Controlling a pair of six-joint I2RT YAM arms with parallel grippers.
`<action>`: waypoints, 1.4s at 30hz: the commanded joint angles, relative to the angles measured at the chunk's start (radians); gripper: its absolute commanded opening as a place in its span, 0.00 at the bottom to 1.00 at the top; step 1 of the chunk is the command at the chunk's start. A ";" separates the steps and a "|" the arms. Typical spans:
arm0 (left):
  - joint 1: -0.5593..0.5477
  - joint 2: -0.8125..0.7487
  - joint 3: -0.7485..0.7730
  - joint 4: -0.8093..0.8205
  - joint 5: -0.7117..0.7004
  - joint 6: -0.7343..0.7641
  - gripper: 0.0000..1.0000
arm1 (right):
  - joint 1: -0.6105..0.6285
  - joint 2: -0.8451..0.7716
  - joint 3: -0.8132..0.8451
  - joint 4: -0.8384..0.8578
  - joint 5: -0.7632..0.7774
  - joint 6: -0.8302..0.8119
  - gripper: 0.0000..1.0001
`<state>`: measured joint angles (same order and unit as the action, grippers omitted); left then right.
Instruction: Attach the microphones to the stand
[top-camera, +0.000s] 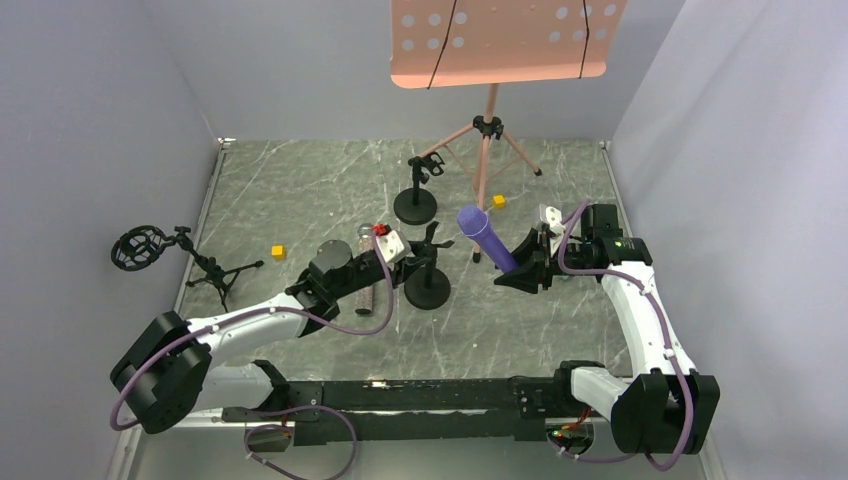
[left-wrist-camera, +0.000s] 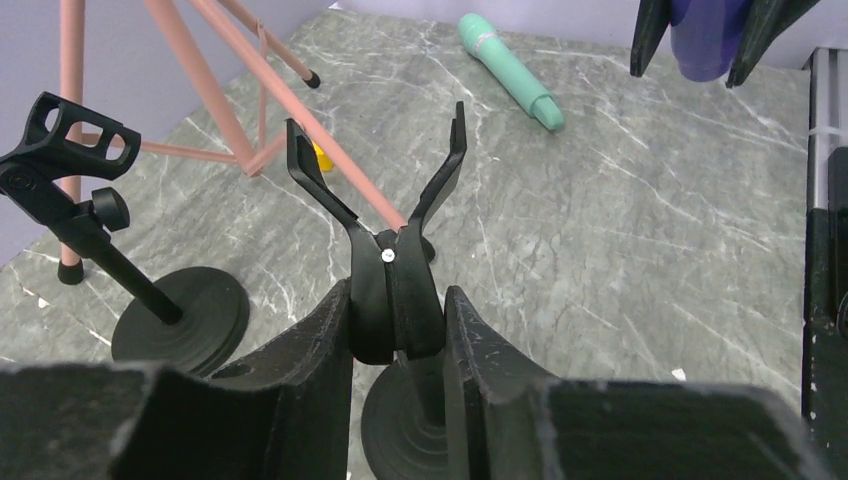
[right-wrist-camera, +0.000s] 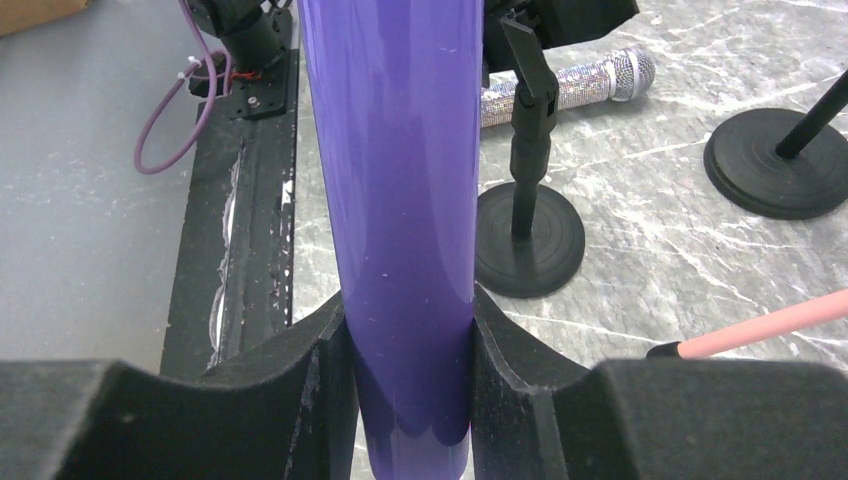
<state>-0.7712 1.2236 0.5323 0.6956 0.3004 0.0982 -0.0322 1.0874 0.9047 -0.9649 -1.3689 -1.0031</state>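
Top external view: the right gripper (top-camera: 515, 268) holds the purple microphone (top-camera: 485, 238) by its lower end, with the head tilted up and left toward the round-base stand (top-camera: 428, 287). The left gripper (top-camera: 412, 257) sits at that stand's clip (top-camera: 430, 240).

Left wrist view: both fingers (left-wrist-camera: 320, 350) press against the sides of the clip's lower body, with its two prongs rising above them. The mint-green microphone (left-wrist-camera: 507, 70) lies flat on the table (left-wrist-camera: 650, 250), well apart.

Right wrist view: the fingers (right-wrist-camera: 320, 350) are clamped on the purple microphone's shaft, which runs upward between them. The glittery microphone (right-wrist-camera: 570, 85) lies on the table behind the stand

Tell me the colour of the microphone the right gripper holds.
Solid purple; the microphone shows best in the right wrist view, clamped in the right gripper.
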 joint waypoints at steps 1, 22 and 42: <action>0.035 -0.050 0.033 -0.030 0.075 0.036 0.17 | -0.001 0.010 0.015 0.034 -0.011 -0.037 0.06; 0.120 -0.047 0.064 -0.154 0.281 0.045 0.14 | 0.299 0.537 0.404 0.065 0.170 -0.331 0.07; 0.125 -0.026 0.040 -0.083 0.314 -0.007 0.15 | 0.420 0.638 0.381 0.165 0.163 -0.227 0.08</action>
<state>-0.6380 1.1912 0.5682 0.5552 0.5568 0.1104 0.3630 1.7161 1.2812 -0.8246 -1.1793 -1.2308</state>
